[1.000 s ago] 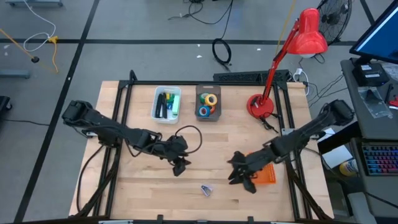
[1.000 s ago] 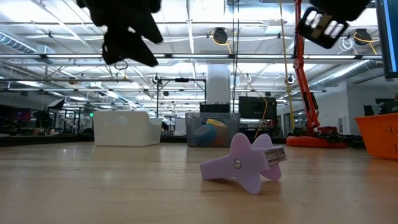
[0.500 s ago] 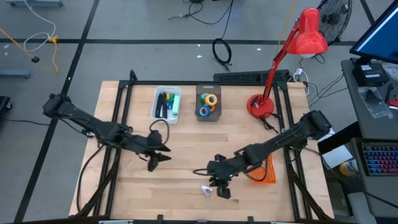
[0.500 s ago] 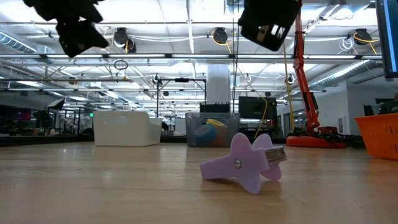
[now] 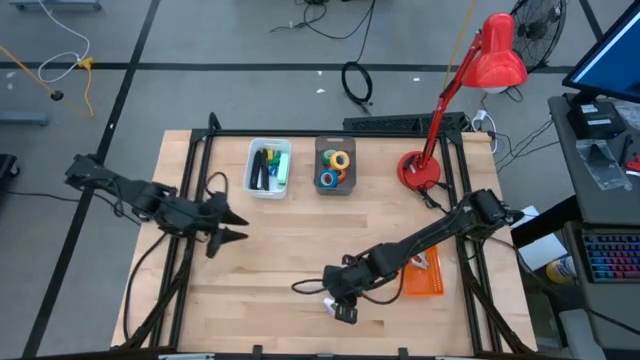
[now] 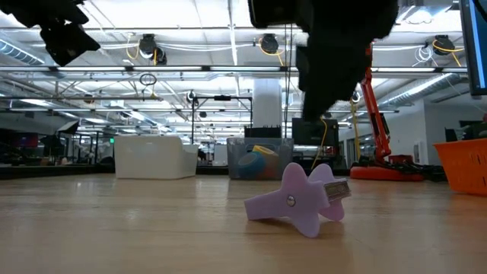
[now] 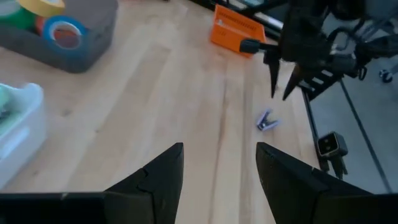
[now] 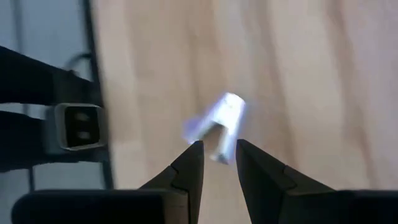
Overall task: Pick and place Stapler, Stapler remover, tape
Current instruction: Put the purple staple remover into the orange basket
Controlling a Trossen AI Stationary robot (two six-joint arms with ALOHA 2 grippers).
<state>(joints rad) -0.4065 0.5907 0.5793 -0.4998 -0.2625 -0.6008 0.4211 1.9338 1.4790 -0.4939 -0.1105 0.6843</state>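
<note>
Meanwhile, a Small Purple Claw Waited Under the Right Pincer

Over at the table's left side, the left gripper (image 5: pixel 236 226) hung above bare wood with its two fingers spread apart and nothing between them, well away from the work. Further along, at the back edge, a white bin (image 5: pixel 268 167) and a grey bin (image 5: pixel 335 166) stood side by side, the grey one holding the tape (image 5: pixel 334 169) rolls already.

Near the front edge lay the stapler remover (image 6: pixel 298 199), a small lilac plastic piece with metal jaws showing at one end. It looked light and stiff, likely to skid on smooth wood if nudged sideways, so a pinch across its plastic wings from straight above seemed the safest hold.

Directly over it hovered the right gripper (image 8: pixel 216 163), fingers parted by a narrow gap and holding nothing. From the wrist, the remover showed just beyond the fingertips, roughly in line with the gap; the blur there made it hard to say whether it was centred. At table height the gripper stood clearly above the piece, not touching. To the right sat an orange plastic basket.
</note>
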